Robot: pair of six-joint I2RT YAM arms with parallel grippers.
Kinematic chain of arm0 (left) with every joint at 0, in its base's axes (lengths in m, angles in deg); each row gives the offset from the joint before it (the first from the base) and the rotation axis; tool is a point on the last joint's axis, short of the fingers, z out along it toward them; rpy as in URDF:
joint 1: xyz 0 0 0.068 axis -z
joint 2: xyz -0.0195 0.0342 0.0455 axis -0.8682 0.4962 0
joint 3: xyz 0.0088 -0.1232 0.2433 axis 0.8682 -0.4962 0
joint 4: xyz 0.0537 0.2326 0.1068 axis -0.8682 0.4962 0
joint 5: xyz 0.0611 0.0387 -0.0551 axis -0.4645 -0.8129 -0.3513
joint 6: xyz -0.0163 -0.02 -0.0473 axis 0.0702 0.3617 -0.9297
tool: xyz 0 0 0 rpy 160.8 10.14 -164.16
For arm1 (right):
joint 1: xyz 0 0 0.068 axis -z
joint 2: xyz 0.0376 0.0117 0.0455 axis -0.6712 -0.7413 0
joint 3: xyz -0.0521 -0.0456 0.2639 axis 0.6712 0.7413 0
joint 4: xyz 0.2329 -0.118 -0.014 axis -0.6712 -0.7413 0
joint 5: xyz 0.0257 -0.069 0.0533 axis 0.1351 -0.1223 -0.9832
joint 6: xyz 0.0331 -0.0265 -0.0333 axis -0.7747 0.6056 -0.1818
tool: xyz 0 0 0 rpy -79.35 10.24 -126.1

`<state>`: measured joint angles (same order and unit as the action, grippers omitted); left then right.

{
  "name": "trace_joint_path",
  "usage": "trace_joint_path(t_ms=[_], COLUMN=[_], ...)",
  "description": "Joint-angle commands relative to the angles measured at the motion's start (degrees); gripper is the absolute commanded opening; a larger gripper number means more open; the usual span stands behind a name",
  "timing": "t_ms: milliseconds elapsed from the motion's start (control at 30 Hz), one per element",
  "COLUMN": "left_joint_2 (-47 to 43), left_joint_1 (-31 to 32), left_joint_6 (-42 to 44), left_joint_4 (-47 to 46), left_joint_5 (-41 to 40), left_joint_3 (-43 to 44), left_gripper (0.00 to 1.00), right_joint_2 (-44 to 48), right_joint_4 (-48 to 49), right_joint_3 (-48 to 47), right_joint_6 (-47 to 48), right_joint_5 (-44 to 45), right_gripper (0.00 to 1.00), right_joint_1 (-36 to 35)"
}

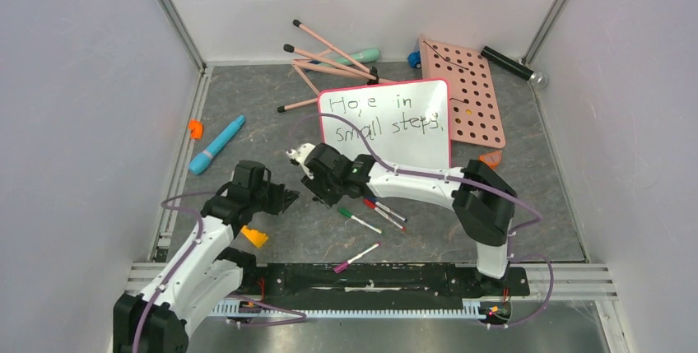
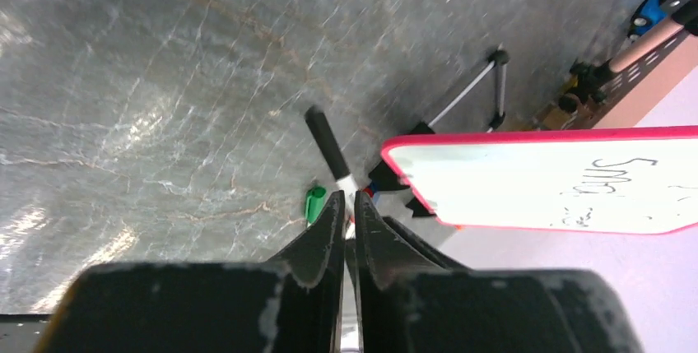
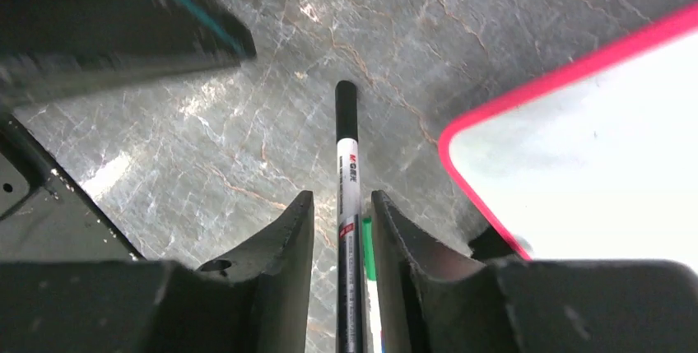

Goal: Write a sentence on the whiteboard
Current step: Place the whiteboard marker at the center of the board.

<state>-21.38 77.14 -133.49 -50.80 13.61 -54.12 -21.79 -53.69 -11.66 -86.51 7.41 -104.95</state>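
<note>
The whiteboard (image 1: 387,123) lies flat at the table's middle, with a pink-red rim. The sentence (image 1: 383,118) on it reads "Hope in small steps" in two black lines. The board also shows in the left wrist view (image 2: 535,180) and the right wrist view (image 3: 593,147). My right gripper (image 1: 317,184) is just off the board's near-left corner. In its wrist view the gripper (image 3: 342,197) is open, and a black-capped white marker (image 3: 346,164) runs between the fingers with a gap on each side. My left gripper (image 1: 288,199) is shut and empty, pointing at that marker (image 2: 329,151).
Green (image 1: 358,220), red and pink (image 1: 355,257) markers lie near the front. Pink sticks (image 1: 329,61) and a pink pegboard (image 1: 465,94) lie behind the board. A blue pen (image 1: 216,145), orange bits (image 1: 254,236) and a black tube (image 1: 510,65) lie around. Walls close three sides.
</note>
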Motion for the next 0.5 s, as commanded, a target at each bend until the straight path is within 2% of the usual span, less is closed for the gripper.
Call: trace_joint_path(t_ms=[0, 67, 167, 200, 233, 300, 467], left_joint_2=[0.01, 0.37, 0.69, 0.75, 0.49, -0.46, -5.47], left_joint_1=[0.08, 0.08, 0.07, 0.07, 0.08, 0.08, 0.09], left_joint_6=[12.15, 17.09, 24.92, 28.35, 32.15, 39.93, 55.41], left_joint_4=[11.21, 12.44, 12.42, 11.31, 9.91, 4.98, -8.73], left_joint_5=[-11.45, -14.42, -18.31, -19.36, -19.76, -18.82, -13.38], left_joint_3=[7.39, 9.83, 12.74, 13.23, 13.5, 12.99, 8.24], left_gripper=[0.16, 0.2, 0.28, 0.33, 0.37, 0.45, 0.78], right_joint_2=[7.02, 8.53, 11.83, 13.53, 15.43, 19.45, 33.92], right_joint_4=[8.23, 9.74, 12.25, 13.42, 14.44, 17.36, 25.69], right_joint_3=[5.62, 7.42, 10.58, 12.09, 13.84, 17.78, 32.71], right_joint_6=[-0.78, -1.23, -1.37, -1.37, -1.39, -1.69, -2.42], right_joint_5=[1.15, 1.36, 2.19, 2.84, 3.79, 5.93, 17.17], right_gripper=[0.37, 0.4, 0.58, 0.69, 0.72, 0.74, 0.74], right_joint_1=[0.21, 0.37, 0.55, 0.64, 0.72, 1.08, 2.67])
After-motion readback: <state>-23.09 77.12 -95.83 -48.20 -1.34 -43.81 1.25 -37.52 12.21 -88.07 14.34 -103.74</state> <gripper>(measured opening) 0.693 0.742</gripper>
